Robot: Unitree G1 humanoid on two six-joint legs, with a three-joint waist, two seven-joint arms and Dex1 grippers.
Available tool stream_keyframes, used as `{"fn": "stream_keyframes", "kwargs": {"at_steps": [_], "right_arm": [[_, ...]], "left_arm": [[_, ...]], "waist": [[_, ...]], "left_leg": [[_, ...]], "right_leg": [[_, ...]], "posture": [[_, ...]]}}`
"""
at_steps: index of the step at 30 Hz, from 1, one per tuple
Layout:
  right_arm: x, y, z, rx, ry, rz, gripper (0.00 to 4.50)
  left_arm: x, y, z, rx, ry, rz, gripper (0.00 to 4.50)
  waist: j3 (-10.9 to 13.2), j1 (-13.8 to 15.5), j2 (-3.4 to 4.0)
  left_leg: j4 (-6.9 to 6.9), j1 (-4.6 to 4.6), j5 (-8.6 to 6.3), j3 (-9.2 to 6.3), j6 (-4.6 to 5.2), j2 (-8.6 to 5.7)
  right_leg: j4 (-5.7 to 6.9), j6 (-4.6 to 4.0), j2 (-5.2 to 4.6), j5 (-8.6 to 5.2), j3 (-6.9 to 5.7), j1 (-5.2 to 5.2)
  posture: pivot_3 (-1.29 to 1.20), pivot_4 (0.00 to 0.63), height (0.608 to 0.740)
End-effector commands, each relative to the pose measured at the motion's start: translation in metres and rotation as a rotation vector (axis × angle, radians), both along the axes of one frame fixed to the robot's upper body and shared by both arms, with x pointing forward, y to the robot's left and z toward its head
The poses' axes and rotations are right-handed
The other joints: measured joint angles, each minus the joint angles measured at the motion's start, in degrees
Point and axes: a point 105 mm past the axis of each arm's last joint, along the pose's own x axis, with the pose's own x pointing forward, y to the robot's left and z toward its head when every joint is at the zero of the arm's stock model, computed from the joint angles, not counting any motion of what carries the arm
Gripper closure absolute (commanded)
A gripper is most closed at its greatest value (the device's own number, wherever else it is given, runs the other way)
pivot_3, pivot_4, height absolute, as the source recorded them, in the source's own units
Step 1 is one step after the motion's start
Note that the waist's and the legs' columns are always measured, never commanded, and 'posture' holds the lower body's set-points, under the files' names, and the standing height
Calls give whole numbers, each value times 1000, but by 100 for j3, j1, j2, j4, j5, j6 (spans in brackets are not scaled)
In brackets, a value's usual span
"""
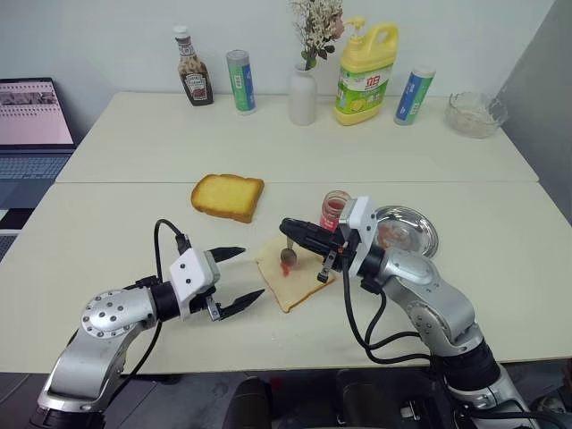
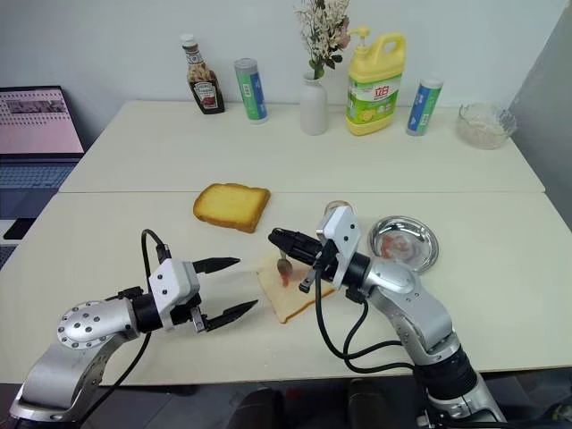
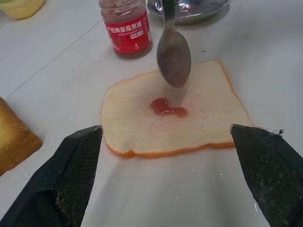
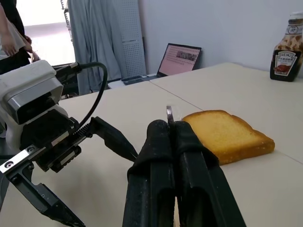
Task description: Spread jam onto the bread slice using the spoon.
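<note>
Progress is partial: the bread slice (image 3: 175, 118) lies on the table (image 1: 134, 206) between the grippers and carries one small red blob at its middle, not yet spread toward the crust. The right gripper (image 1: 288, 227) is clamped on the spoon (image 3: 173, 54) handle; the left gripper (image 1: 239, 276) stands wide open, empty, beside the slice. The spoon hangs near vertical, bowl down, just above the blob. The jam (image 3: 127, 28) jar stands just beyond the slice.
</note>
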Motion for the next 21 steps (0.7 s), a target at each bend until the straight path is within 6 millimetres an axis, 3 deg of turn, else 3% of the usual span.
{"fn": "stream_keyframes", "kwargs": {"at_steps": [1, 5, 11, 17, 21], "right_arm": [[-10, 0, 15, 18, -94, 31, 4463], [-6, -6, 15, 51, -61, -1, 4463], [16, -28, 11, 241, 216, -147, 4463], [18, -28, 2, 381, 472, -168, 4463], [22, -26, -15, 448, 670, -198, 4463]], "left_arm": [[-1, -7, 13, 10, -44, -26, 0], [1, -7, 15, 13, -47, -24, 0], [2, 0, 15, 30, -58, -13, 0], [7, 8, 15, 30, -77, 20, 0], [9, 12, 15, 31, -88, 37, 0]], "waist": [[0, 2, 0], [0, 4, -1], [-1, 5, -1], [-1, 0, -1], [-1, -8, -1]], "left_leg": [[0, 0, 0, 0, 0, 0], [1, 0, 0, 0, 0, 0], [2, 0, 0, -1, 0, 0], [0, 2, 0, -1, 0, 1], [1, 2, 0, -2, 0, 1]], "right_leg": [[0, 0, 0, 0, 0, 0], [0, 0, 0, 0, 0, 1], [3, 0, 0, 0, 1, 2], [3, 0, 0, 0, 1, 3], [4, 0, 1, 0, 1, 3]], "posture": [[0, 150, 740], [0, 150, 740], [0, 150, 740], [0, 150, 740], [0, 150, 740]]}}
